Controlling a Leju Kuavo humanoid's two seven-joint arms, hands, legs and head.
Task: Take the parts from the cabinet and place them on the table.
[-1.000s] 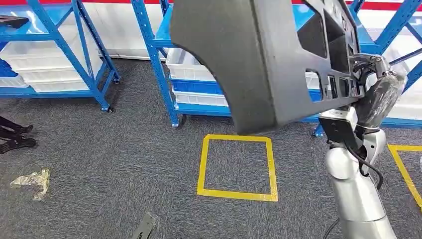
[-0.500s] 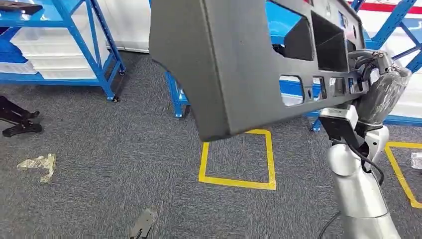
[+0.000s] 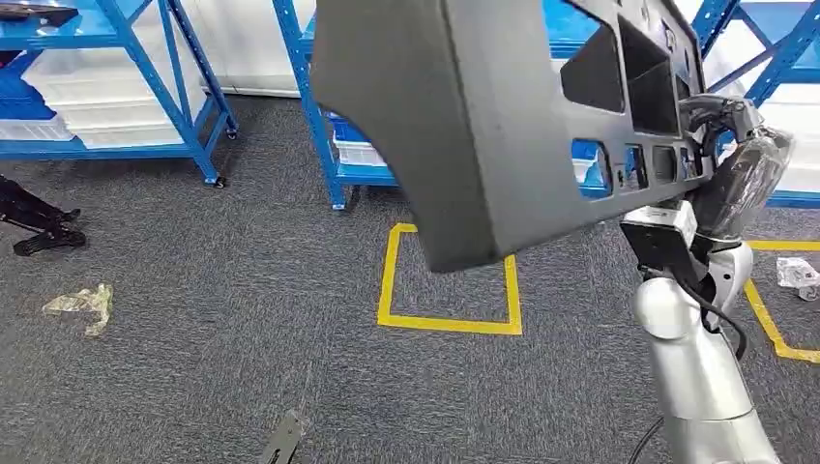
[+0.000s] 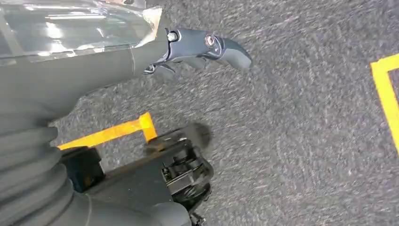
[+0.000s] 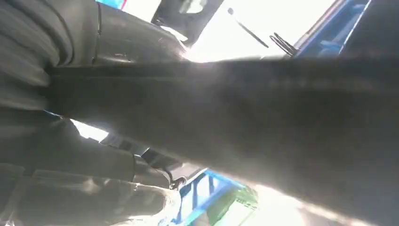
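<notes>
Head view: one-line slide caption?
Right hand holds a large dark grey panel part aloft above grey carpet with a yellow taped square, blue shelving behind.

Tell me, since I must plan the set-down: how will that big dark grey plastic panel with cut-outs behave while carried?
The dark grey plastic panel probably stays stiff: it juts out level, unsagging. Held at one edge by the right robot hand, it may swing or twist. Probably light for its size, being thin and full of openings.

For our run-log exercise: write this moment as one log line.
stage: carrying | right hand: grips dark panel raised | left hand: hangs over carpet, holds nothing | table: none visible
</notes>
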